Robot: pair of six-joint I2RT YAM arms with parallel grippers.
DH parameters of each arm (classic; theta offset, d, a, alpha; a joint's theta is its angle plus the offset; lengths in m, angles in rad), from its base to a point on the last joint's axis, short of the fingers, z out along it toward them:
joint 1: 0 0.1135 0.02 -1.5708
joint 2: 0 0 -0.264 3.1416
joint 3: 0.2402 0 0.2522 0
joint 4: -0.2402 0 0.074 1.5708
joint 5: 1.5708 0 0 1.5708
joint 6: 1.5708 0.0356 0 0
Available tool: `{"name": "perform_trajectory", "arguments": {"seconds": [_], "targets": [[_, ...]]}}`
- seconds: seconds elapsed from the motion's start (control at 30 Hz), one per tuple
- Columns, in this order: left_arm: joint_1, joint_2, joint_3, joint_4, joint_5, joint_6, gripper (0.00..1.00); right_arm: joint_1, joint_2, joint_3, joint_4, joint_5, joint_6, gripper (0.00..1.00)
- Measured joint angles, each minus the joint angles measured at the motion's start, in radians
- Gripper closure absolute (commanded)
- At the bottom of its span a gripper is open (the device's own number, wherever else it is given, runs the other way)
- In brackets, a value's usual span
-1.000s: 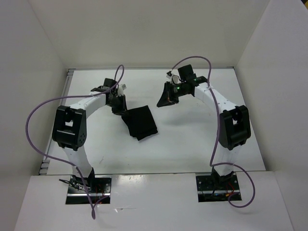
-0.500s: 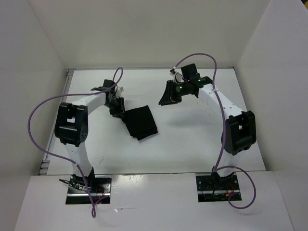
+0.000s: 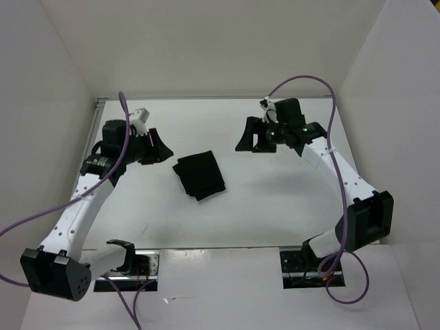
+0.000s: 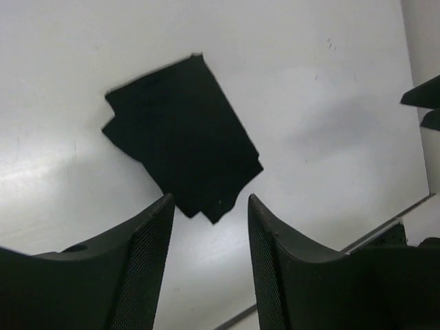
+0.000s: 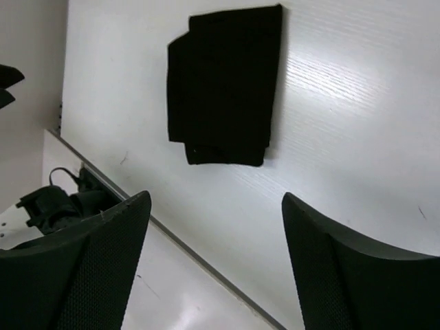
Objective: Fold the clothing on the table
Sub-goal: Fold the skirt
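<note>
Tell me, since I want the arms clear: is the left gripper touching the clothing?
Apart. The top view shows bare white table between the left gripper and the clothing.

In the top view the left arm stretches from the lower left corner up to the left hand (image 3: 162, 146) at centre left, its fingers pointing right. The right arm arcs from lower right up to the right hand (image 3: 246, 139) at upper centre, its fingers pointing left. Both hands' jaws stand apart, gripping nothing.
</note>
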Motion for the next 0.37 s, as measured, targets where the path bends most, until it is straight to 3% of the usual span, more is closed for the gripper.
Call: {"name": "perform_trajectory", "arguments": {"seconds": [0.03, 0.07, 0.1, 0.33, 0.37], "targets": [[0.0, -0.029, -0.045, 0.0, 0.0, -0.015, 0.45, -0.002, -0.021, -0.026, -0.001, 0.014, -0.002, 0.16], [0.0, -0.051, -0.081, -0.003, -0.002, -0.026, 0.44, -0.003, -0.04, -0.047, -0.001, 0.025, -0.001, 0.03], [0.0, -0.063, -0.108, -0.004, -0.005, -0.038, 0.44, -0.003, -0.06, -0.066, 0.001, 0.034, 0.003, 0.0], [0.0, -0.118, -0.168, -0.019, -0.038, -0.067, 0.44, -0.005, -0.176, -0.138, 0.004, 0.079, 0.003, 0.0], [0.0, -0.134, -0.171, -0.023, -0.042, -0.067, 0.4, -0.005, -0.192, -0.151, 0.007, 0.084, 0.005, 0.0]]}}
